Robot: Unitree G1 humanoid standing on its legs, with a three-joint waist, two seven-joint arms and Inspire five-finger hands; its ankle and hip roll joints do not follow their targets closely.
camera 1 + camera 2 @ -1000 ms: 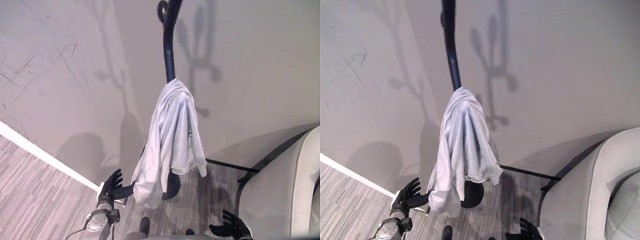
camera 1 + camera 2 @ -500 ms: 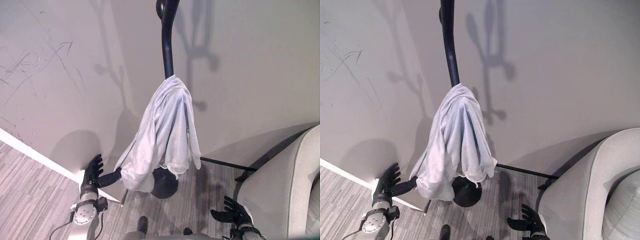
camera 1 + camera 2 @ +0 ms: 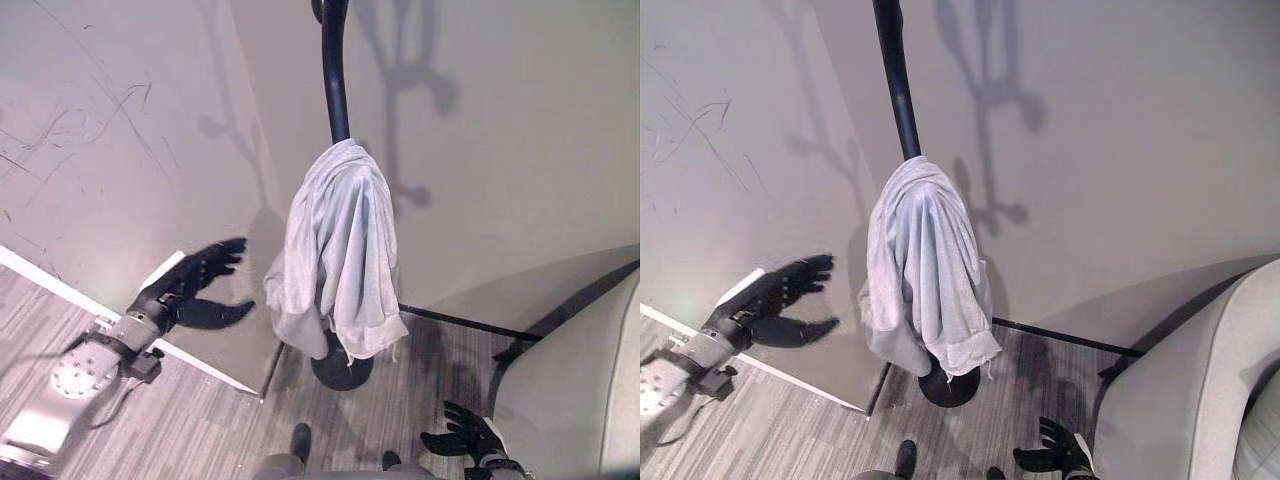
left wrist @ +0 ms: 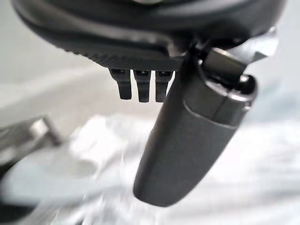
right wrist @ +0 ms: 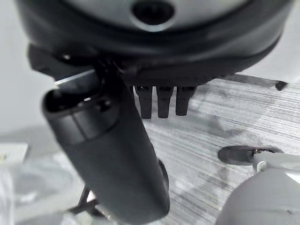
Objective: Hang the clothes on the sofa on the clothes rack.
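A pale grey garment (image 3: 340, 255) hangs draped over a hook of the black clothes rack (image 3: 333, 70), whose round base (image 3: 342, 370) stands on the floor near the wall. My left hand (image 3: 195, 285) is raised to the left of the garment, apart from it, fingers straight and spread, holding nothing. The same hand shows in the right eye view (image 3: 780, 300). My right hand (image 3: 462, 440) hangs low beside the sofa (image 3: 575, 390), fingers relaxed and empty. In the left wrist view the thumb (image 4: 187, 140) stands out before blurred pale cloth.
A beige wall rises behind the rack, with a white skirting board (image 3: 40, 275) at the left. A thin black bar (image 3: 470, 325) runs along the floor from the rack's base toward the grey sofa at the right. The floor is grey striped carpet.
My left hand has moved from beside the garment's lower edge and lifted up and away to the left. The garment now hangs straight down. The camera has shifted slightly.
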